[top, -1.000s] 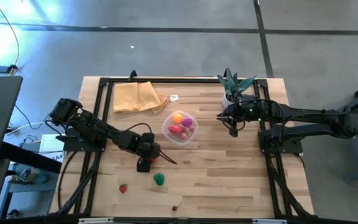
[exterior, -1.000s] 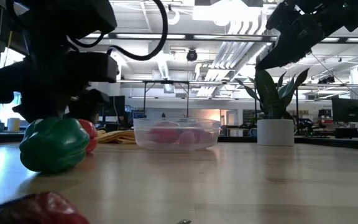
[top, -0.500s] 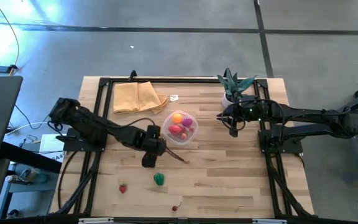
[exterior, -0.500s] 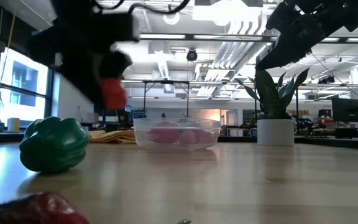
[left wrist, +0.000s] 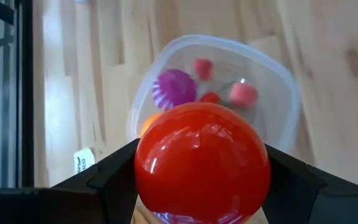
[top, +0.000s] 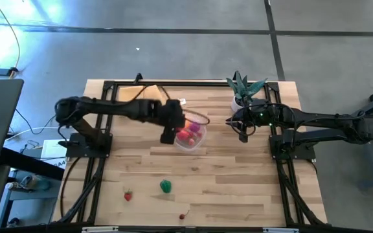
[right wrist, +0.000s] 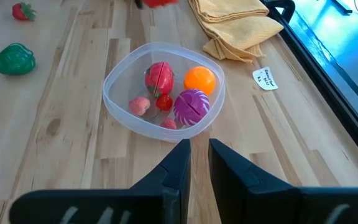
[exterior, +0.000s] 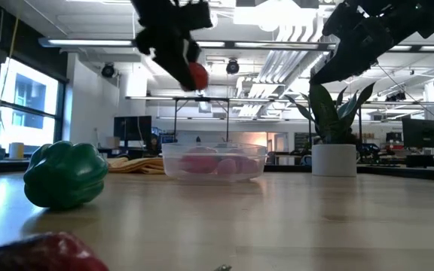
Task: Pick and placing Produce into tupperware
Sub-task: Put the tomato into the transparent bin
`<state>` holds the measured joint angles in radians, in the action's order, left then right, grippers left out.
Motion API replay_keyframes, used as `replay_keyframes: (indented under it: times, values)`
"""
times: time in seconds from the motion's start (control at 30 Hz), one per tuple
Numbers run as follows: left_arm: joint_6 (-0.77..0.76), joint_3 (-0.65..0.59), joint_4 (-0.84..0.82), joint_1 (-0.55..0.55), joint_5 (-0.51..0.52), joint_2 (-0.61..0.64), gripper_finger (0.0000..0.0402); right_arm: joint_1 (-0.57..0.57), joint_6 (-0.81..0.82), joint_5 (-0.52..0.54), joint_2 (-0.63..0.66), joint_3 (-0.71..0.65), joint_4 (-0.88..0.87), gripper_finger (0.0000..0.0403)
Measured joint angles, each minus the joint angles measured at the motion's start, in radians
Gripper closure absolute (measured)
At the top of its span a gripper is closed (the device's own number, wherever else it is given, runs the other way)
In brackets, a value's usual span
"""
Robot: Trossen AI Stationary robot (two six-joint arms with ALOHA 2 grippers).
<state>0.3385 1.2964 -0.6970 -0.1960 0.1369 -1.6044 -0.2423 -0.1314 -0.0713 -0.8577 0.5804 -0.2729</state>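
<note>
A glossy red ball-shaped toy tomato of hard plastic (left wrist: pixel 202 163) is clamped at its widest girth in the left end effector (top: pixel 168 133), held in the air just at the near rim of the round clear plastic tupperware (right wrist: pixel 163 90) on the light wooden table (top: pixel 238 181). It is judged light, rigid and slippery, so a hold across the middle seems safest. The thin-walled tupperware, already holding a ribbed purple piece (right wrist: pixel 191 104) and a smooth orange ball (right wrist: pixel 200 79), would probably slide if nudged; the right end effector (right wrist: pixel 194 163), fingers nearly together and empty, is parked above the table beside it.

Both arms are matte black, built of slim jointed links on black frame rails. A thin dark cable loops from the left arm (top: pixel 118 109). The right arm (top: pixel 316 120) carries a small green light near its wrist; its fingers (right wrist: pixel 173 174) are flat black wedges.
</note>
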Motion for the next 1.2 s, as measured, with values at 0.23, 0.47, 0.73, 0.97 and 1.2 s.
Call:
replay_keyframes:
  times: [0.23, 0.47, 0.73, 0.97, 1.2]
  values:
    - [0.073, -0.001, 0.084, -0.093, -0.090, -0.106, 0.0146, 0.000, 0.000, 0.000, 0.000, 0.000, -0.002, 0.0357]
    - [0.086, -0.001, 0.148, -0.114, -0.125, -0.197, 0.0146, 0.000, 0.000, 0.000, 0.000, 0.000, 0.000, 0.0357]
    - [0.095, 0.000, 0.170, -0.112, -0.114, -0.247, 0.0146, 0.000, 0.000, 0.000, 0.000, 0.000, 0.000, 0.0357]
    - [0.084, -0.002, 0.144, -0.118, -0.099, -0.266, 0.0146, 0.000, 0.000, 0.000, 0.000, 0.000, 0.000, 0.0357]
    - [0.076, 0.000, 0.146, -0.138, -0.120, -0.279, 0.0146, 0.000, 0.000, 0.000, 0.000, 0.000, 0.000, 0.0357]
